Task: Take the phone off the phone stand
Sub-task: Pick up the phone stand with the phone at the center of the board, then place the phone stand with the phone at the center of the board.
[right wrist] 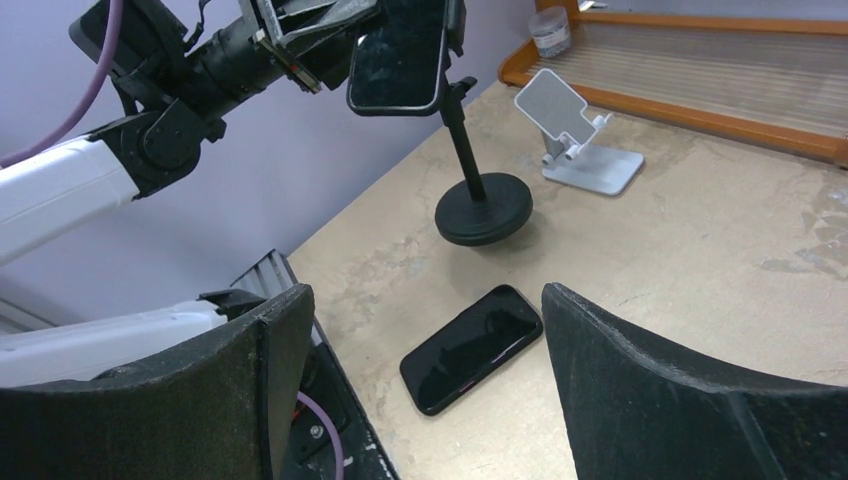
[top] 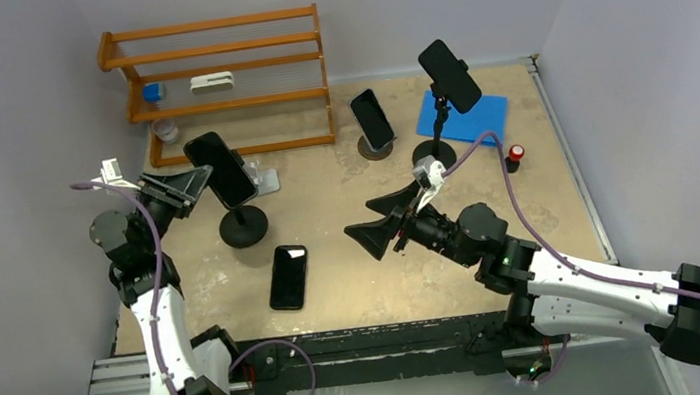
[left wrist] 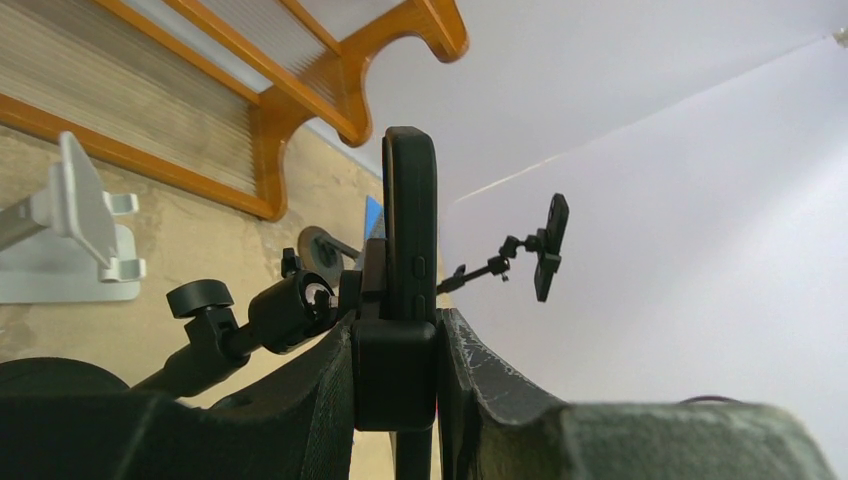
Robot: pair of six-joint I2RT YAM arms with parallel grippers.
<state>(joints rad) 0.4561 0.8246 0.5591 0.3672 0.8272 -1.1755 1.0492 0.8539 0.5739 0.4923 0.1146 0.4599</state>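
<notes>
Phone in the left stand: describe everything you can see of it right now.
The phone is a black slab with rounded corners and a dark, unlit screen, seemingly in a matte case; side buttons show in the left wrist view. It sits tilted in the clamp of the black round-based stand, on the table's left, before the wooden rack. The left gripper is closed across it at the clamp, one finger on each face. Nothing else touches it.

Top view steeply down on table [top: 316, 202]; both wrist views share phone [left wrist: 410, 230], left closest
</notes>
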